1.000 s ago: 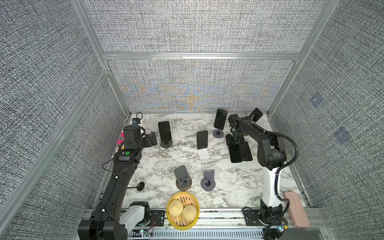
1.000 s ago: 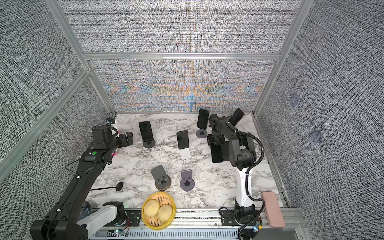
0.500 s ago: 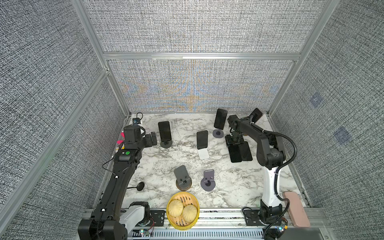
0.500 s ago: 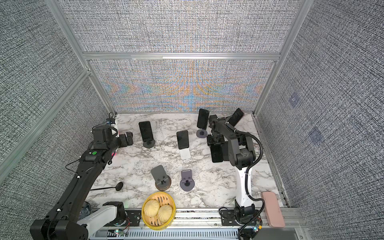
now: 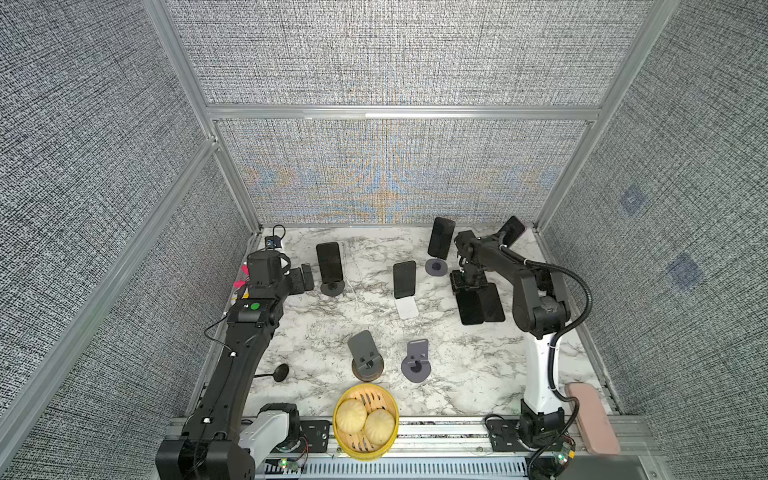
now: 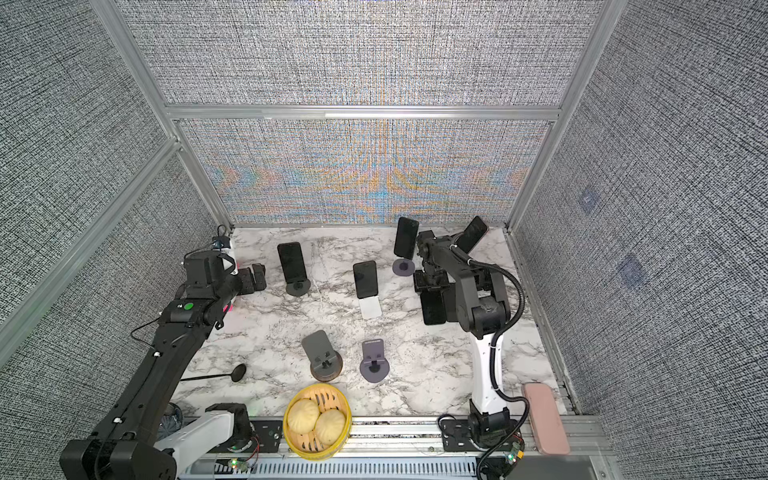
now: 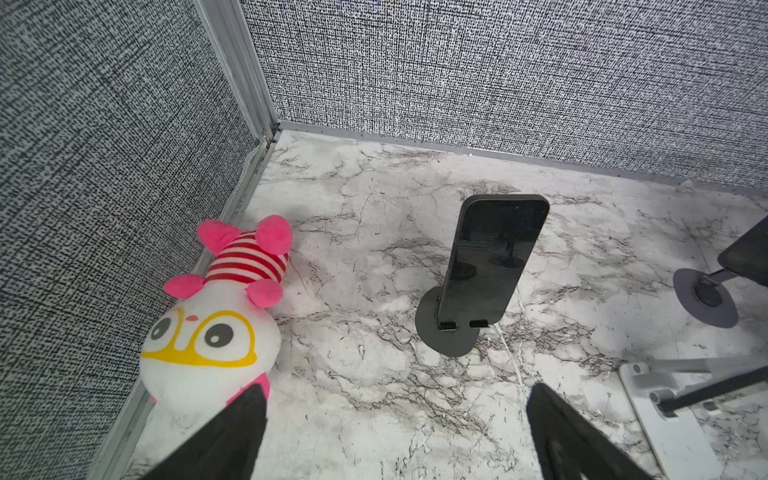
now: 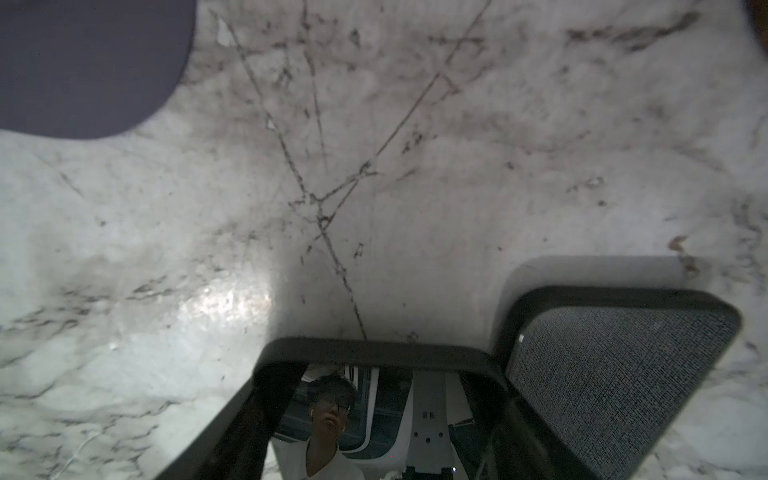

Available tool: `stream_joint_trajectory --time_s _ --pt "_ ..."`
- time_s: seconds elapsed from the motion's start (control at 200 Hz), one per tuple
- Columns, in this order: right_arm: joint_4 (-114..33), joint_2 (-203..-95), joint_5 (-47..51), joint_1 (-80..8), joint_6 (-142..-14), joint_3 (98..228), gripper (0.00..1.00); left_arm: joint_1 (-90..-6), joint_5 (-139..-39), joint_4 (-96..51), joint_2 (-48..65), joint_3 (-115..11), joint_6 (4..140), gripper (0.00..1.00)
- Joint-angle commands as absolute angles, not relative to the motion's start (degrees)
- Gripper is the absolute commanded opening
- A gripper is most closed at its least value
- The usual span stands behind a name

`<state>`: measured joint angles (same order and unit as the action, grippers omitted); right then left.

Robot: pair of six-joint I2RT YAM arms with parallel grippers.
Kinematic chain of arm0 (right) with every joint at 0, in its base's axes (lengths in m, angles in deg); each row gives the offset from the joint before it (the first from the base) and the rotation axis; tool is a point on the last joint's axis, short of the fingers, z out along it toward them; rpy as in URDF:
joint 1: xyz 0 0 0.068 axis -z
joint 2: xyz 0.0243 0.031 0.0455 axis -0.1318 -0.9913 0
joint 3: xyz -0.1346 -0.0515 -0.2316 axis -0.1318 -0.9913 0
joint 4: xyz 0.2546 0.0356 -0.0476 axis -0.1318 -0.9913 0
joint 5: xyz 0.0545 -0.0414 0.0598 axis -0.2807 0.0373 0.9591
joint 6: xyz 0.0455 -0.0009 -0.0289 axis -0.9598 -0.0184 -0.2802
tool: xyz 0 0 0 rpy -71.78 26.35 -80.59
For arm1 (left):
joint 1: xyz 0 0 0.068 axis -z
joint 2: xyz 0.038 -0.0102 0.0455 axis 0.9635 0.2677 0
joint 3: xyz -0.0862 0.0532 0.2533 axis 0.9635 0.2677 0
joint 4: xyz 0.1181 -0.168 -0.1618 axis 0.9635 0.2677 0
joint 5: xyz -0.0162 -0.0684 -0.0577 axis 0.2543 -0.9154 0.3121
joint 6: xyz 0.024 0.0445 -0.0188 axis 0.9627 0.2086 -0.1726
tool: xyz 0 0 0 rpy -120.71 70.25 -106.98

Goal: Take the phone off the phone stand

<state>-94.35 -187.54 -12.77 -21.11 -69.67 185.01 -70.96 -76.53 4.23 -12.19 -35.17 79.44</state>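
A black phone (image 7: 490, 257) leans upright on a dark round phone stand (image 7: 446, 332). My left gripper (image 7: 395, 399) stands open a short way in front of it, apart from it; in a top view it (image 5: 301, 279) is left of that phone (image 5: 329, 262). My right gripper (image 8: 380, 374) points down, shut on the end of another phone (image 8: 374, 419) that lies flat on the marble. A second flat phone (image 8: 615, 374) lies right beside it. Both top views show this pair (image 5: 469, 309) (image 6: 432, 307) under the right gripper (image 5: 469, 282).
Phones also stand on a white stand (image 5: 406, 308), a grey stand (image 5: 436, 267) and in the back right corner (image 5: 512, 230). Two empty stands (image 5: 366, 355) (image 5: 417, 359) sit near the front. A plush toy (image 7: 220, 316) lies by the left wall, a bun steamer (image 5: 365, 419) at the front.
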Motion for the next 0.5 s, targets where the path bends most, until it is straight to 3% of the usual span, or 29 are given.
stream_joint_trajectory --time_s 0.0,0.495 --pt "-93.82 -187.29 -13.33 -21.15 -70.21 184.93 0.23 -70.98 -76.38 3.57 -12.4 -35.7 79.68 0.98" --pt "-93.74 -186.74 -13.33 -21.14 -70.75 184.68 0.43 -71.04 -76.53 3.65 -12.32 -35.76 79.67 0.98"
